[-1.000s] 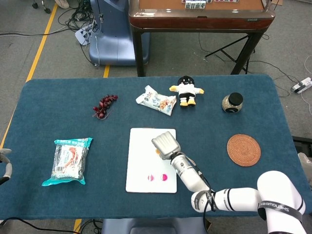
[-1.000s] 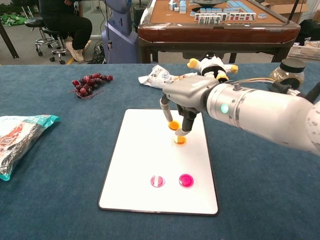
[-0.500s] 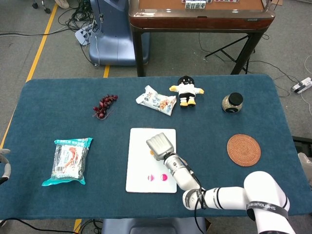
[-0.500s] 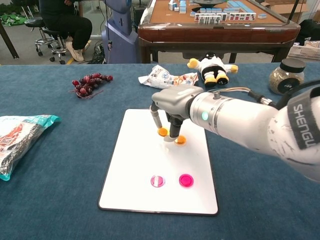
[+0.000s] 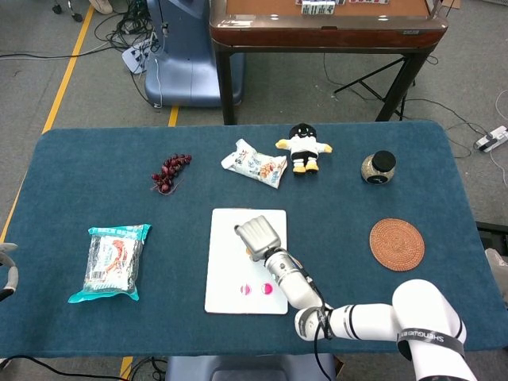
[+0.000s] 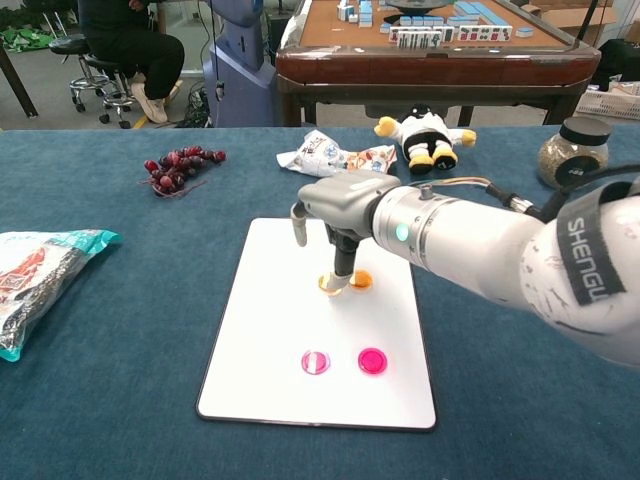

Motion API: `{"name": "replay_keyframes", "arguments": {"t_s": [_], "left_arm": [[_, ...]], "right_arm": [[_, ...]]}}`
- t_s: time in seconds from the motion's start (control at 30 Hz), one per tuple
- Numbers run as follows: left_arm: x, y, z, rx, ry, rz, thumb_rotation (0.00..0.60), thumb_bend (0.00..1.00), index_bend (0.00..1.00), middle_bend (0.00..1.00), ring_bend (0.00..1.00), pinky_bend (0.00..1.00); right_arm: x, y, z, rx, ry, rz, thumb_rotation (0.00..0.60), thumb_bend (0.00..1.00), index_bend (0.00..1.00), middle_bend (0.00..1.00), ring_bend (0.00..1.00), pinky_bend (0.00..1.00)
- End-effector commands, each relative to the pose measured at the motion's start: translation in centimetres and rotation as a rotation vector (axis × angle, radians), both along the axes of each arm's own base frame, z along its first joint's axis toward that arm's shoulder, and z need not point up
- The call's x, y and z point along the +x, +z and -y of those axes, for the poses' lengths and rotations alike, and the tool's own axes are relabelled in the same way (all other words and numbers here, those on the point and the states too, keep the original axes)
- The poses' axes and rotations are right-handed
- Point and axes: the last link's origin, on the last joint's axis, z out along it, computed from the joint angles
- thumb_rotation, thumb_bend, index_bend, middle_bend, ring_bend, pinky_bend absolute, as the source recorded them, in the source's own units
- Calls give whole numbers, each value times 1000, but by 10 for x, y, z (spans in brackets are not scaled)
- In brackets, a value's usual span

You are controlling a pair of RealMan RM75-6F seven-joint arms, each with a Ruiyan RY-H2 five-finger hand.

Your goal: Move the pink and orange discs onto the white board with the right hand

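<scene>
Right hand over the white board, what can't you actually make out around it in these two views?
- Head view: the right hand covers both orange discs.
- Chest view: whether the fingers still grip the orange disc under them or only touch it; the fingertip hides the contact.
- Left hand: cut off by the head view's left edge, pose unreadable.
- Snack packet print: too small.

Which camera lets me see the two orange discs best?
The chest view. Both orange discs show side by side on the white board, just below the right hand. In the head view the hand covers them, so I can't make them out there.
</scene>
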Motion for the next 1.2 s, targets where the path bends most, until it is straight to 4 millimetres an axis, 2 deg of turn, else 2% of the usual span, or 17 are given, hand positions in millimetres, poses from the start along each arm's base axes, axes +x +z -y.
{"name": "replay_keyframes", "arguments": {"t_s": [0.03, 0.23, 0.37, 0.43, 0.57, 0.83, 0.97, 1.03, 1.13, 1.2], "left_arm": [[0, 0, 0, -1, 0, 0, 600, 488, 404, 523, 442, 593], [0, 0, 0, 1, 0, -1, 600, 488, 404, 523, 442, 593], [0, -1, 0, -5, -1, -3, 600, 488, 404, 523, 442, 593], [0, -2, 0, -9, -2, -5, 600, 488, 404, 522, 442, 593], [1, -6, -1, -24, -3, -8, 600, 488, 404, 522, 442, 593], [4, -16, -2, -71, -13, -15, 600, 488, 399, 522, 442, 593], [7, -20, -2, -86, -26, -24, 600, 488, 394, 522, 442, 593], [7, -23, -2, -96, -30, -30, 600, 488, 390, 522, 442, 593], [10, -28, -2, -110, -42, -36, 600, 488, 384, 522, 441, 593], [13, -30, -2, -113, -54, -39, 600, 488, 377, 522, 439, 593]], "right_arm": [[1, 0, 0, -1, 1, 7, 600, 22, 265, 1000, 1000, 1000], [-2, 3, -1, -10, 16, 5, 600, 16, 261, 1000, 1000, 1000], [-11, 15, -3, -31, 33, -10, 600, 25, 261, 1000, 1000, 1000], [-18, 25, -5, -49, 39, -16, 600, 42, 278, 1000, 1000, 1000], [-35, 49, -10, -79, 53, -29, 600, 86, 386, 987, 999, 1000], [-91, 117, -31, -199, 75, -72, 600, 119, 457, 825, 868, 976], [-125, 152, -48, -280, 55, -80, 600, 120, 458, 700, 701, 797], [-138, 166, -57, -309, 46, -77, 600, 122, 458, 633, 595, 650], [-155, 187, -74, -362, 28, -75, 600, 123, 458, 587, 512, 492], [-165, 201, -86, -404, 10, -74, 600, 123, 458, 572, 488, 434]]}}
